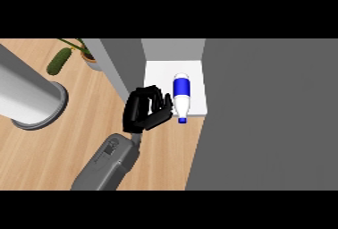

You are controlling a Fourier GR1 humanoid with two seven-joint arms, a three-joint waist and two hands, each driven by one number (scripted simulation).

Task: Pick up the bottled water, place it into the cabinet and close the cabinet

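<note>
The water bottle (182,99) lies on its side on the white floor of the cabinet (158,74), a little right of that floor's middle, with a clear gap between it and the big grey panel (271,112) that fills the right of the view. Its long axis runs up and down the view, from the cabinet's back toward its front lip. The blue-and-white end points to the back; the narrow neck with the small blue cap points toward the robot and just overhangs the front lip.

Only one hand (146,109) shows. It rises on a grey forearm (109,163) from the lower edge, and I cannot tell which side it belongs to. The hand sits just to the left of the bottle, over the cabinet's front left corner. Its fingers (156,93) are curled inward, and the tips come close to the bottle's side at its lower half, but they are not wrapped round it; whether they touch it I cannot tell.

On the wooden tabletop (79,129) to the left stand a large grey cylinder (30,96) and, further back, a potted plant (76,56).
</note>
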